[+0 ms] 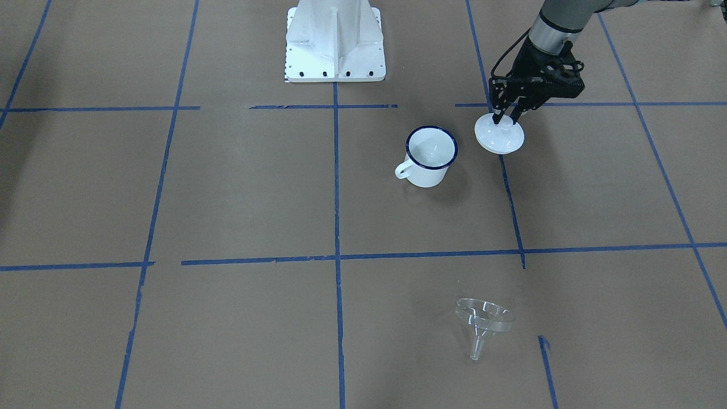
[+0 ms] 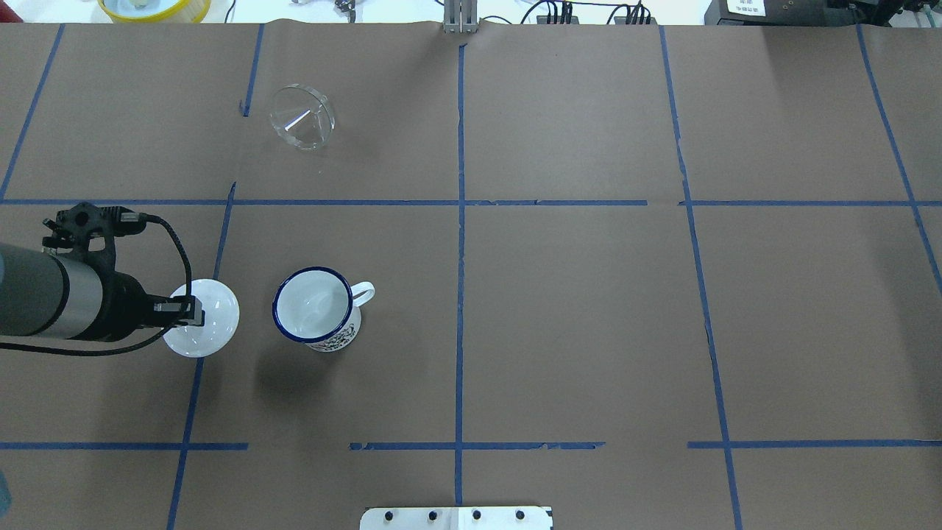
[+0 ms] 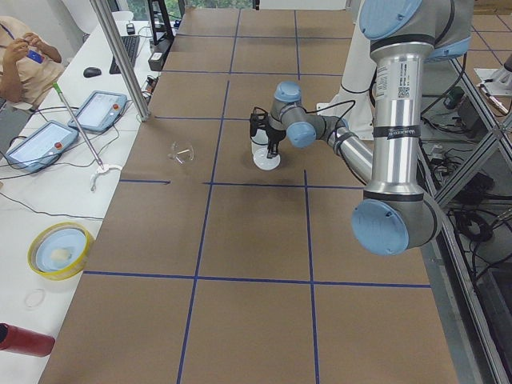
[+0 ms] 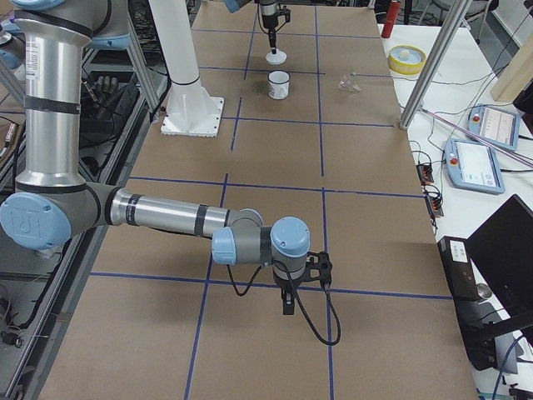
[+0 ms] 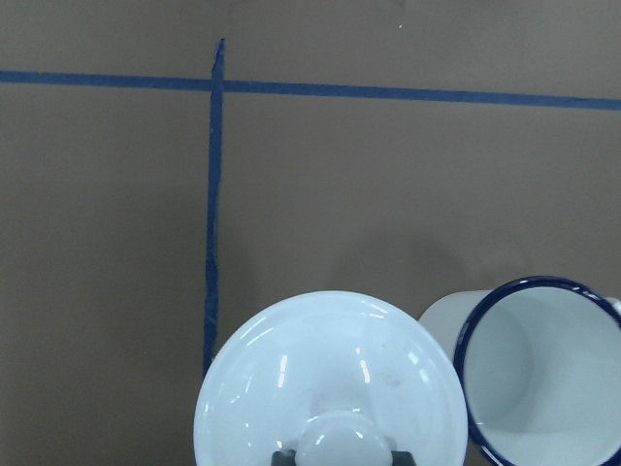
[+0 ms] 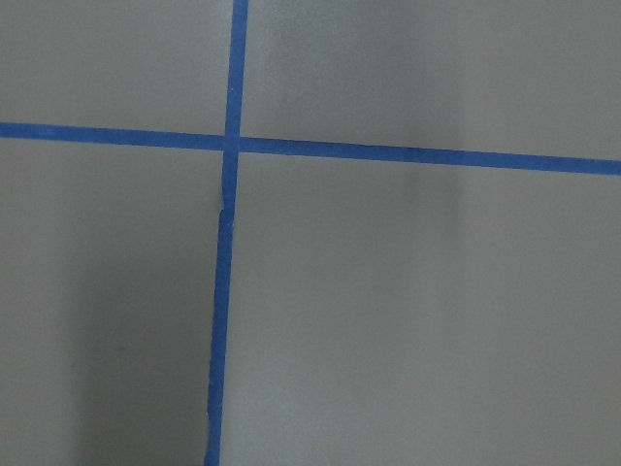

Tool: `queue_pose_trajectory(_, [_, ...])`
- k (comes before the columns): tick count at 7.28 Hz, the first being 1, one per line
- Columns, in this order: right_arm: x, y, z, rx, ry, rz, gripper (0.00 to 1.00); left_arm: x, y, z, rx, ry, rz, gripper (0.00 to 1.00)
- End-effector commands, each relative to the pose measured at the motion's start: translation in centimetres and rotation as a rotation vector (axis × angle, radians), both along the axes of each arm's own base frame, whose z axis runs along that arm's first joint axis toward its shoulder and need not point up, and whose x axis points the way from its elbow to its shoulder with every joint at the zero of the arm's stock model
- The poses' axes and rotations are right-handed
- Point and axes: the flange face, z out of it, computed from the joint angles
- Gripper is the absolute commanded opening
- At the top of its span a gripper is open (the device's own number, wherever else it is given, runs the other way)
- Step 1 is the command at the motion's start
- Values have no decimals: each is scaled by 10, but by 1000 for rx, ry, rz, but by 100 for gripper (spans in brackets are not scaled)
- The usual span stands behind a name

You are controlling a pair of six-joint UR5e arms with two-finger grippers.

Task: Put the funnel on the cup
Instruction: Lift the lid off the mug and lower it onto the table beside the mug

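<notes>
Cup (image 2: 316,309) upright, uncovered; lid (image 2: 215,324) beside it; funnel (image 2: 302,118) on side, apart.

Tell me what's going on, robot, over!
Left gripper shut on lid knob, beside cup. Right gripper far off, empty, open or shut unclear. Funnel lying on its side, untouched, far from cup. Cup uncovered.

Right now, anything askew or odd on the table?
The funnel lies tipped on its side, well away from the cup, which stands upright and open. The left gripper has its fingers either side of the knob of the lid beside the cup, not on the funnel.
</notes>
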Motion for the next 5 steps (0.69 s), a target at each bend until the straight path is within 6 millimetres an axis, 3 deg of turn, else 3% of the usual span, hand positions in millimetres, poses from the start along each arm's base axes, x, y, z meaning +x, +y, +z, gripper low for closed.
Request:
queue_pose_trajectory(1, [0,0,0,0,0,0,100,47,21,32,-46,5,3,0])
queue_pose_trajectory(4, [0,0,0,0,0,0,100,56,20,38,-52,-5,8,0])
queue_pose_trajectory(5, [0,0,0,0,0,0,100,60,19,41,-53,-10,10,13])
